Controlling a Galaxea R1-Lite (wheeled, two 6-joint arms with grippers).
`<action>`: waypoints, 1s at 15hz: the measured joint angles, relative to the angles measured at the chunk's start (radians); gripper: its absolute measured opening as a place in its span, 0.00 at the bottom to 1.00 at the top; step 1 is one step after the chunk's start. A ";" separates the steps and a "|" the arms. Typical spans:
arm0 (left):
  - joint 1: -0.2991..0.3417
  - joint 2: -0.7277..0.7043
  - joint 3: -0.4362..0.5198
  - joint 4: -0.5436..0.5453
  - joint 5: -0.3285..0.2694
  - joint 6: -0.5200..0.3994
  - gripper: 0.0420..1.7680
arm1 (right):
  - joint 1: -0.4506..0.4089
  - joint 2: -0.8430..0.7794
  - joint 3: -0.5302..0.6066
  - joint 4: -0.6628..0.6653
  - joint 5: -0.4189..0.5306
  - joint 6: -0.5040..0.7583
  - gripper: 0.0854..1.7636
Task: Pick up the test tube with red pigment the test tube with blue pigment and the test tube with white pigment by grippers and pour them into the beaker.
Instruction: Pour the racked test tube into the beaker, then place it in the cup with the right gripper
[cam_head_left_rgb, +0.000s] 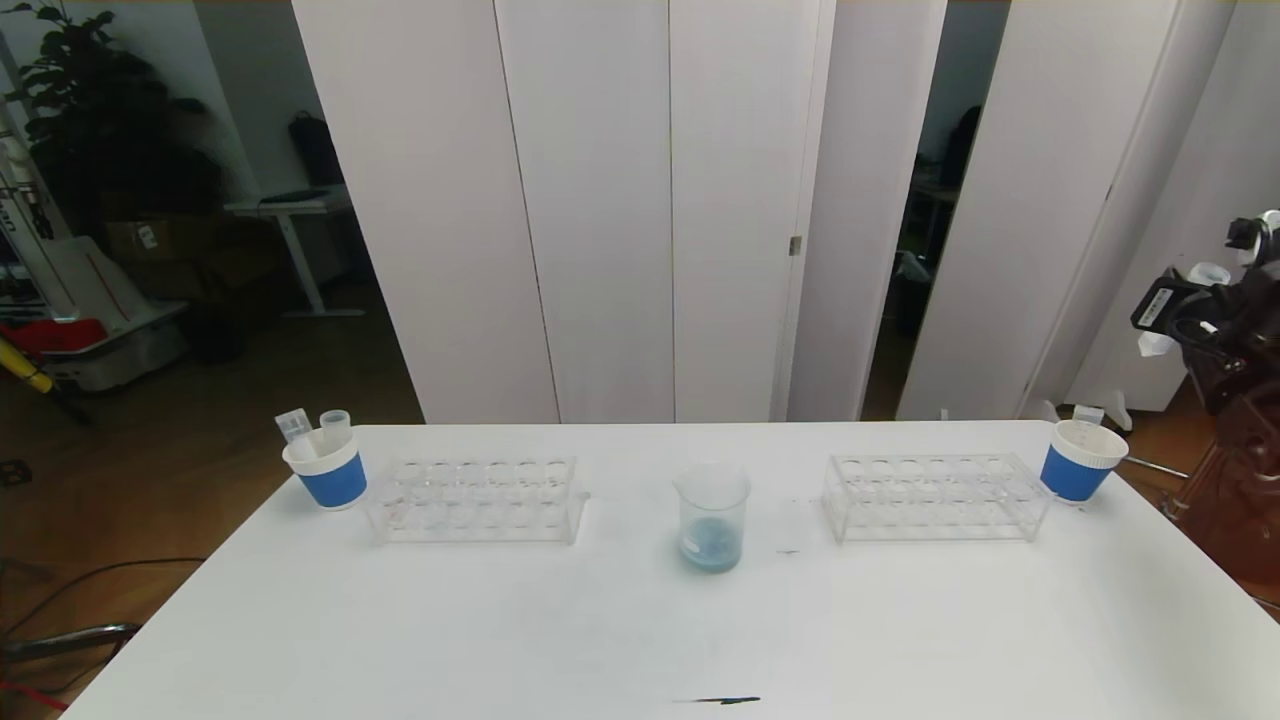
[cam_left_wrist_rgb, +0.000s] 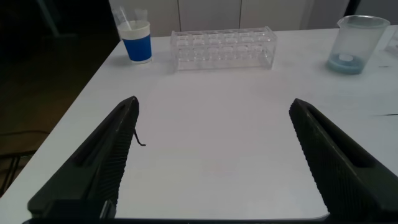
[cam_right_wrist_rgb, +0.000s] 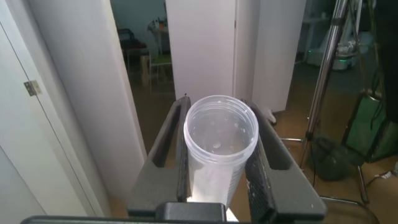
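The beaker (cam_head_left_rgb: 712, 517) stands near the middle of the table (cam_head_left_rgb: 640, 630), between two clear racks, and a shallow pale blue pool is held in its bottom; at least the blue pour is judged done, though whether red went in cannot be told from that colour. Both racks, the left rack (cam_head_left_rgb: 476, 499) and the right rack (cam_head_left_rgb: 937, 496), are seen empty. Two tubes are stood in the left cup (cam_head_left_rgb: 326, 468) and one in the right cup (cam_head_left_rgb: 1080, 460); these look emptied, but their contents are too small to judge.

A clear tube (cam_right_wrist_rgb: 219, 144) is clamped between the closed fingers of the right gripper (cam_right_wrist_rgb: 217, 163), held high off the table's right edge, well apart from the beaker. Its mouth faces the wrist camera and no colour is seen inside, so it is taken for the white tube; whether it is full or poured out cannot be told.

The left gripper (cam_left_wrist_rgb: 214, 158) is spread wide and empty, low over the near left part of the table.

Bare table lies before the beaker; the right rack and cup stand between the raised tube and the beaker
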 joint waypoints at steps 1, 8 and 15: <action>0.000 0.000 0.000 0.000 0.000 0.000 0.98 | -0.003 0.025 0.012 -0.003 -0.004 0.001 0.30; 0.000 0.000 0.000 0.000 0.000 0.000 0.98 | -0.003 0.186 0.066 -0.171 0.002 0.001 0.30; 0.000 0.000 0.000 0.000 0.000 0.000 0.98 | 0.000 0.310 0.073 -0.210 -0.007 -0.003 0.30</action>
